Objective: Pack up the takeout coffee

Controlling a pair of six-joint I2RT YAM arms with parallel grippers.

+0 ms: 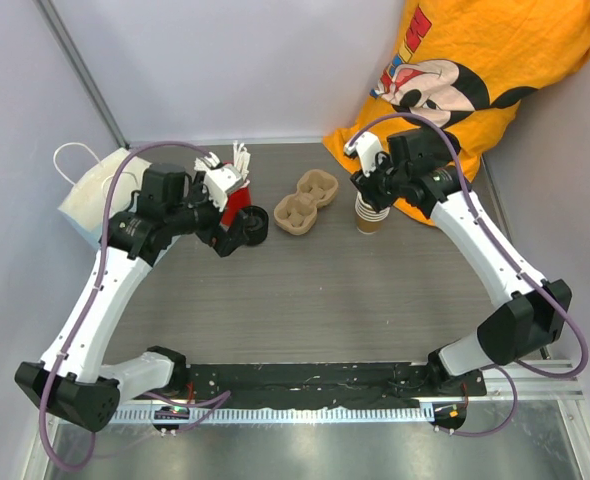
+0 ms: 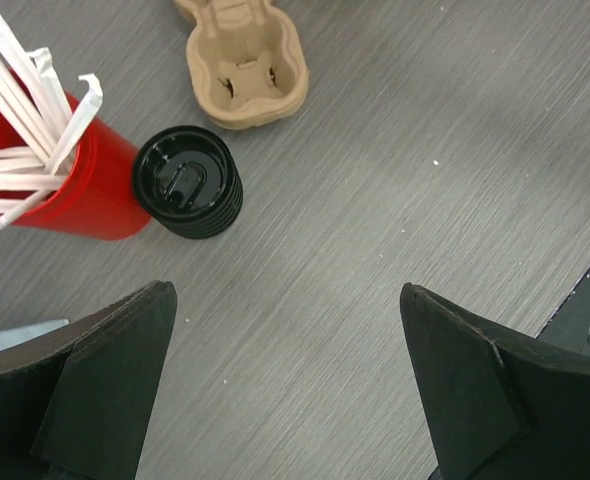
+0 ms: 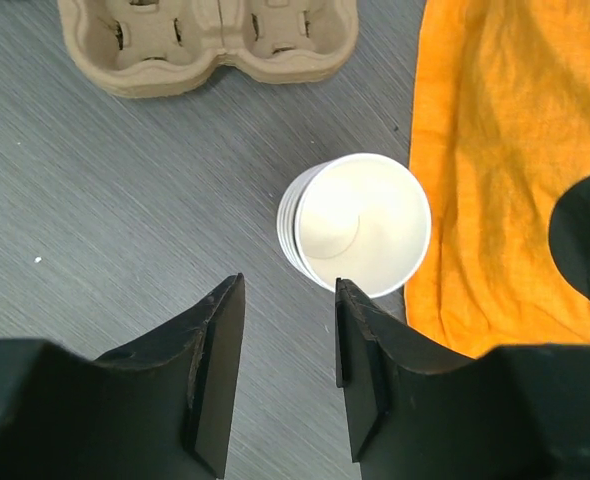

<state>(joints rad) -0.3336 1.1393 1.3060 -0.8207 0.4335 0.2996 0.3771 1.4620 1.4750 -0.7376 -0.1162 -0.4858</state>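
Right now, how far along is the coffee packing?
Done: nothing visible. The cup stands open; black lid sits apart by the red cup; carrier tray empty. In hand: nothing; right fingers hover near the cup rim, left fingers wide apart. Left: lid on, probably cup into tray.

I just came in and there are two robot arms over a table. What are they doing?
They are packing a takeout coffee. The right claw hovers just above the open paper cup beside the orange cloth, fingers slightly apart, holding nothing. The left claw is wide open above the table, near the black lid by the red cup. The lid is not on the paper cup yet, and the carrier tray sits empty.
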